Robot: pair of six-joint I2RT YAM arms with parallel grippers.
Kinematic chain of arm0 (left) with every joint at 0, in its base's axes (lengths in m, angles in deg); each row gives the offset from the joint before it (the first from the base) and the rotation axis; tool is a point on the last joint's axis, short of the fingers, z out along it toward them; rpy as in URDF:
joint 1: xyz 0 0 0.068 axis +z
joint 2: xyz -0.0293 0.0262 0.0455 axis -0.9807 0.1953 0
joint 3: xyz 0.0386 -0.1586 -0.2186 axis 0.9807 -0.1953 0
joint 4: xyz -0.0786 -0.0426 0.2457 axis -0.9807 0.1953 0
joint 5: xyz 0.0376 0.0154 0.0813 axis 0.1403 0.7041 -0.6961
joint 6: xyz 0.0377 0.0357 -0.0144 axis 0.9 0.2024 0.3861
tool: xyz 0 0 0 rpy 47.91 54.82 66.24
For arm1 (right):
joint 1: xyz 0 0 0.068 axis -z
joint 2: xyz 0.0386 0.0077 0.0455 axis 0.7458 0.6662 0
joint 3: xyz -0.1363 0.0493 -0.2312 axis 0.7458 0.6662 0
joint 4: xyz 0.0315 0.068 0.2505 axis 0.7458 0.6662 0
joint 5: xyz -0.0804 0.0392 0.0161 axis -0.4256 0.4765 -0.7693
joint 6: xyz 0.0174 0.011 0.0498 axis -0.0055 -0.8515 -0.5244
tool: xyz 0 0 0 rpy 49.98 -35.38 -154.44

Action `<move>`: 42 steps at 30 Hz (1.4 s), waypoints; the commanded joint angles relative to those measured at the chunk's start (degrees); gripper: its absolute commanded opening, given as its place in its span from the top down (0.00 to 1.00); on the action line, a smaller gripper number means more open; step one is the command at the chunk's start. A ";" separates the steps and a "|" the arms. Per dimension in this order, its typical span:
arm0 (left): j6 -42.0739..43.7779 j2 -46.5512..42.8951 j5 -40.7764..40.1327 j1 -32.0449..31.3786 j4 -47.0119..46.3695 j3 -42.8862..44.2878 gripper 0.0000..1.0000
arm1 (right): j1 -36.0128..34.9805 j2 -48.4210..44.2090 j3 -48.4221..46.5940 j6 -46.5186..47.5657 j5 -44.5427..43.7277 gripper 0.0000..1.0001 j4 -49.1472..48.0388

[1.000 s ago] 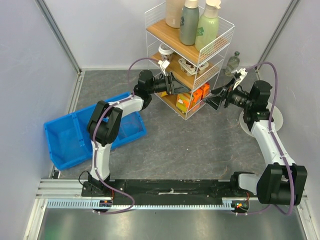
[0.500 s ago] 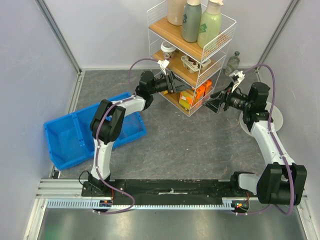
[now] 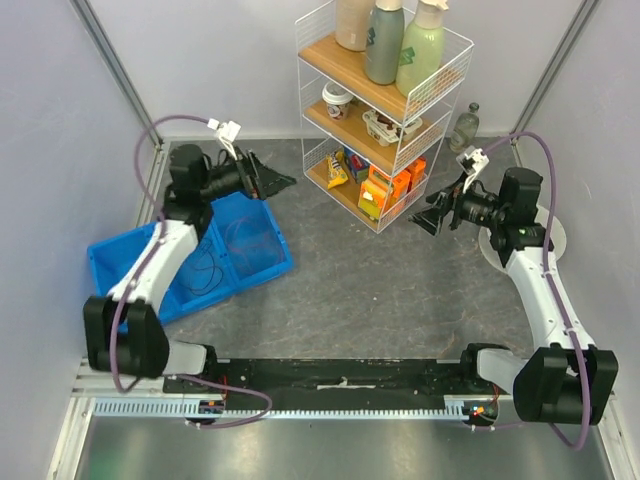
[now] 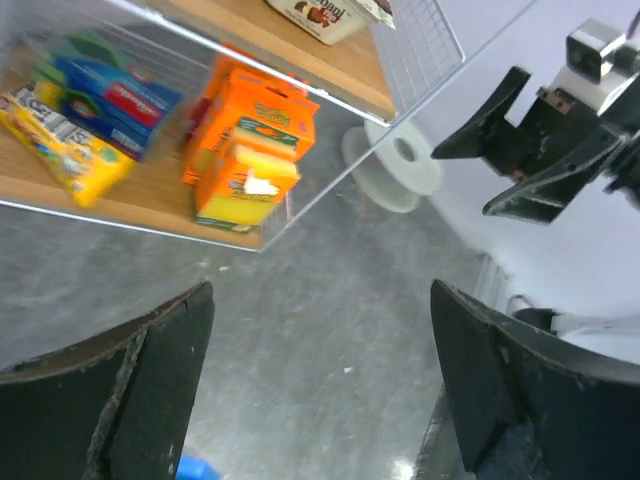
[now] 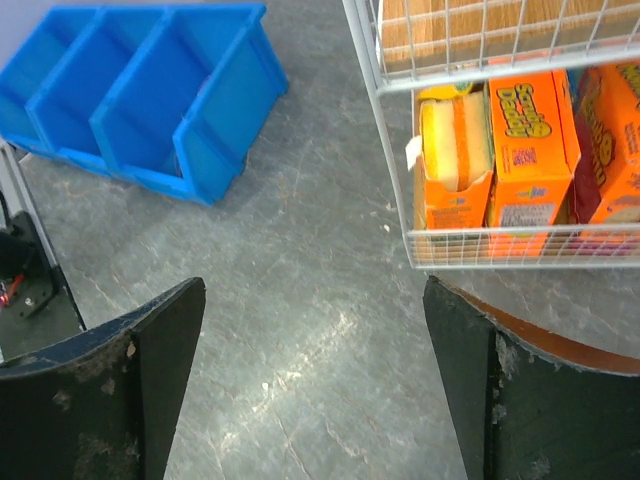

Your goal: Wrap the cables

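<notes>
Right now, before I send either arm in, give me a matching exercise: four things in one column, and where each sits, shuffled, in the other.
Things
1. orange boxes
2. green bottles
3. thin dark cable
4. white spool

Places
A. in the blue bin
B. top shelf of the wire rack
C. on the tabletop, right of the rack
D. bottom shelf of the rack

Pairs: 1-D, 2-B, 3-A, 4-C

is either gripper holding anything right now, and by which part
Nothing is held: the left gripper and the right gripper are both open, with nothing between their fingers.
</notes>
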 commanded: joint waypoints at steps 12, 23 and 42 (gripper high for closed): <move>94.84 -15.83 -17.19 0.14 66.41 0.27 0.17 | -13.65 0.31 -6.48 25.70 -21.95 0.02 25.52; 82.99 0.25 -25.52 -1.09 53.67 3.86 0.41 | -15.15 -1.09 -6.84 26.59 -26.28 0.02 27.99; 91.16 6.76 -52.68 -1.97 44.78 5.97 0.44 | -15.24 -1.45 -6.13 25.53 -25.23 0.02 27.98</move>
